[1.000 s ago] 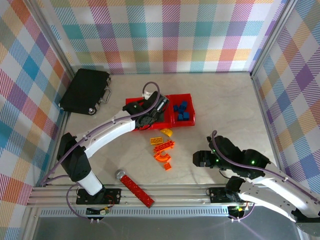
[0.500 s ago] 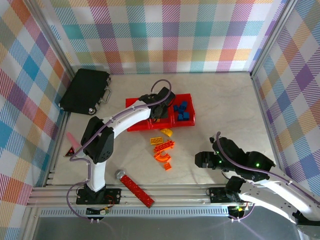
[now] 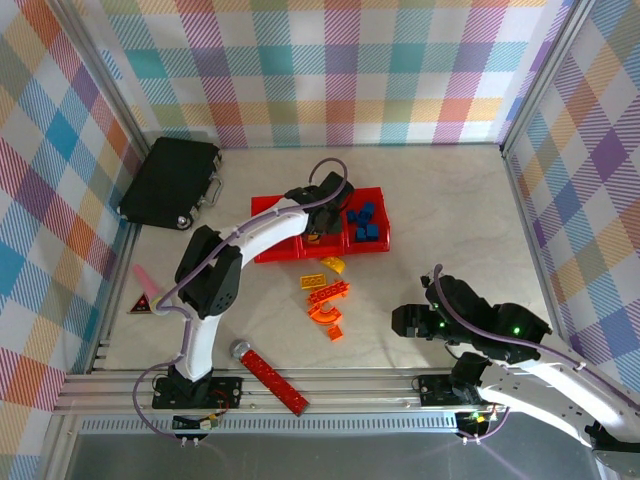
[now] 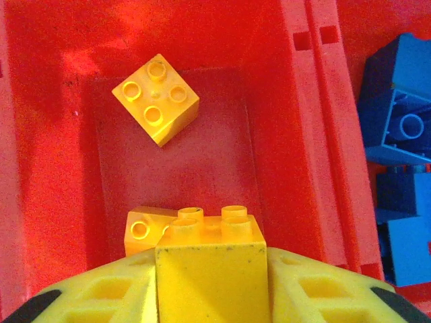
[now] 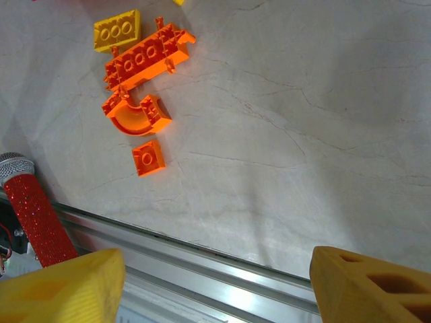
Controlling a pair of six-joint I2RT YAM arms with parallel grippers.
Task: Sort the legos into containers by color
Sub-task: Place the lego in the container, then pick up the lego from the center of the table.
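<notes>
The setting is a robotics lab test cell. A pale marble-pattern tabletop [image 3: 450, 210] is enclosed on the left, right and far sides by plaid-printed panels [image 3: 340, 70] held in aluminium profile uprights [image 3: 95, 100]. A cabled left arm [image 3: 255, 235] and right arm [image 3: 545, 375] are bolted to an aluminium rail [image 3: 340, 383] at the near edge.

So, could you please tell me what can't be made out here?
Top view: contents of the left bin, hidden by the left arm.
Left wrist: whether the left tool grips the nearest yellow brick; the bottom edge cuts off the contact.
Right wrist: lower end of the red microphone, hidden by the gripper finger.
</notes>
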